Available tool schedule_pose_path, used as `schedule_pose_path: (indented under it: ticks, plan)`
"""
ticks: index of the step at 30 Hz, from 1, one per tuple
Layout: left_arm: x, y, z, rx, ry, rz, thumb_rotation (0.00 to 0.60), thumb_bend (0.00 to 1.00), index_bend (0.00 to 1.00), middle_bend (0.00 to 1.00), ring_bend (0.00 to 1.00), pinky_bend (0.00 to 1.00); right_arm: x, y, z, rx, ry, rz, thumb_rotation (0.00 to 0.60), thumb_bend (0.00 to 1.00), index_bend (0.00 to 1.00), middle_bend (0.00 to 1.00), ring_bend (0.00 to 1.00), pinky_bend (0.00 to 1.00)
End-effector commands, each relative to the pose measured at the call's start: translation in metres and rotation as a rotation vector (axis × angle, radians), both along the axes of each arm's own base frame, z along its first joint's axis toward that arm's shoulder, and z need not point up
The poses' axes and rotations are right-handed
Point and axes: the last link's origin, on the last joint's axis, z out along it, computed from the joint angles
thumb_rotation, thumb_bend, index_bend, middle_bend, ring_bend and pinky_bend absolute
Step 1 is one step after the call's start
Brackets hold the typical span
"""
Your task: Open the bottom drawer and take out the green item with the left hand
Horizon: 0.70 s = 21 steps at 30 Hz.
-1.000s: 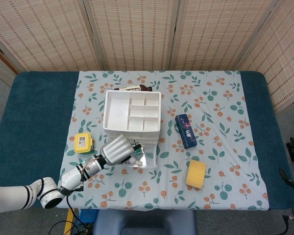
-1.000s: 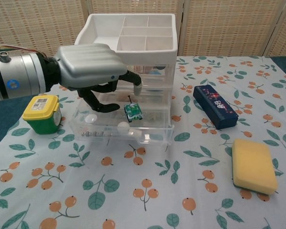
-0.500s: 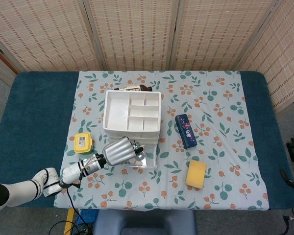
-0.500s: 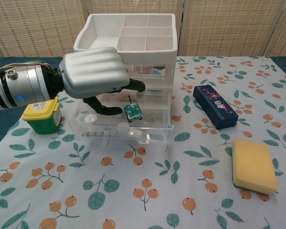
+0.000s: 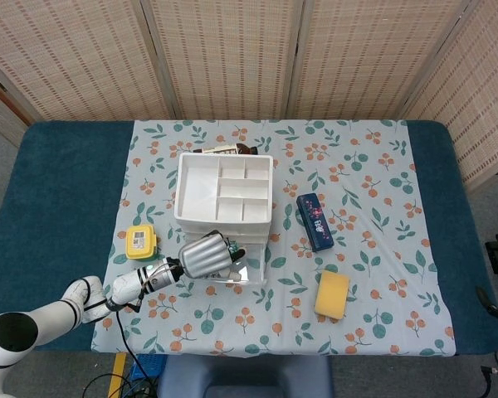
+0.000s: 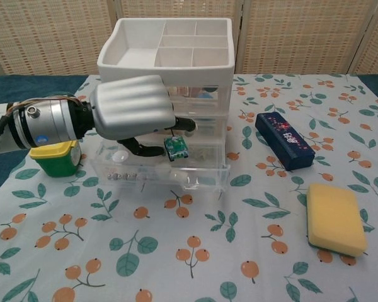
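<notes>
The white drawer unit (image 6: pixel 167 47) (image 5: pixel 224 189) stands mid-table with its clear bottom drawer (image 6: pixel 176 177) pulled out toward me. Inside the drawer the small green item (image 6: pixel 175 147) (image 5: pixel 231 247) stands tilted. My left hand (image 6: pixel 132 107) (image 5: pixel 205 255) reaches into the drawer from the left. Its upper finger is above the item and a curled finger is near its left side, but the item is not yet pinched. The item still sits low in the drawer. My right hand shows at the right edge of the head view.
A yellow-lidded green box (image 6: pixel 53 151) (image 5: pixel 139 241) sits left of the drawer, under my forearm. A dark blue case (image 6: pixel 283 139) and a yellow sponge (image 6: pixel 335 218) lie to the right. Small white bits lie in the drawer. A dark object (image 5: pixel 224 149) lies behind the unit.
My left hand has come lower and further into the drawer. Its thumb and fingers have closed in around the green item, which has stayed as it was.
</notes>
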Motion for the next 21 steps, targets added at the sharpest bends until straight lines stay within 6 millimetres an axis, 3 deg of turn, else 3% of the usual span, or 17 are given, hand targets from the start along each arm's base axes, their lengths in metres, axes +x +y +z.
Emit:
schedule_pose_path:
  ticks: [1,21]
  plan:
    - [-0.0013,0.0012,-0.0026,-0.005,0.002,0.0,0.6,0.31,0.33,0.95,1.0,1.0,-0.0002,0.0,-0.0001,0.0,0.0,-0.001,0.6,0.33,0.0,0.04,0.0,0.0]
    - [-0.0011,0.0076,-0.01,0.004,0.027,-0.021,0.6,0.31,0.32,0.95,1.0,1.0,-0.0008,-0.0006,-0.0005,0.003,0.0,-0.006,0.6,0.33,0.0,0.04,0.0,0.0]
